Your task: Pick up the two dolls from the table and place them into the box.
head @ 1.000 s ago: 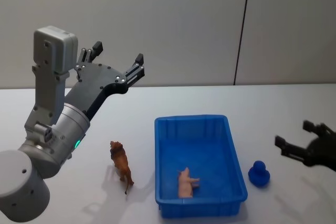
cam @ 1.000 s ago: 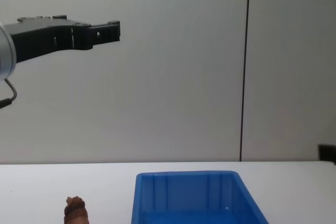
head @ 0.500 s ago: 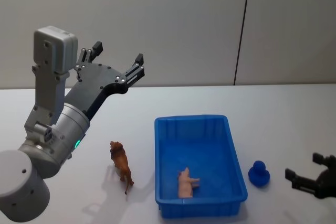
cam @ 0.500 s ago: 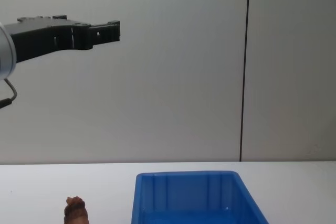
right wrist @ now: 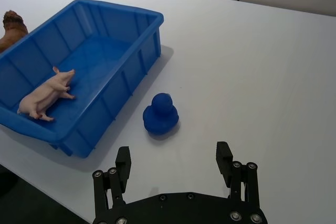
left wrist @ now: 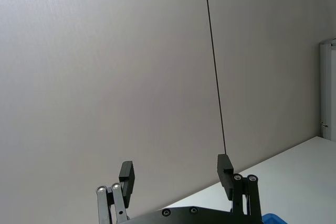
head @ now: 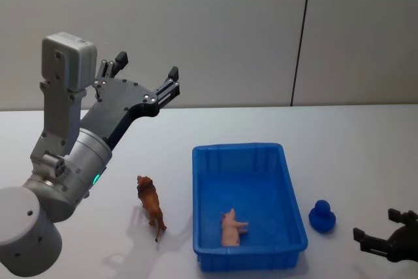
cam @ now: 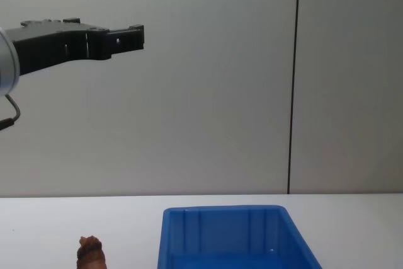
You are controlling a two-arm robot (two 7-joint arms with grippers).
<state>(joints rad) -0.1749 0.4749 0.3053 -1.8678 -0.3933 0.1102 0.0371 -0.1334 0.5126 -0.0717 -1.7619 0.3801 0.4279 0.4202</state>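
Note:
A brown four-legged doll [head: 151, 207] stands on the white table [head: 353, 142] left of the blue box [head: 238, 149]; its shaggy head peeks up in the chest view [cam: 90, 251]. A pale pink doll [head: 231, 227] [right wrist: 46, 94] lies inside the box near its front wall, also seen from the right wrist. My left gripper [head: 147, 66] hangs open high above the table's left side, far over the brown doll. My right gripper [head: 375, 225] is open and empty low at the near right, apart from the box [right wrist: 118, 10].
A small dark blue duck-shaped toy [head: 322, 217] sits on the table just right of the box, between the box and my right gripper [right wrist: 173, 151]. A grey wall with a dark vertical seam [head: 300, 37] stands behind the table.
My right gripper has come down to just above the table, still apart from the box and the blue toy. The left arm and both dolls have not moved.

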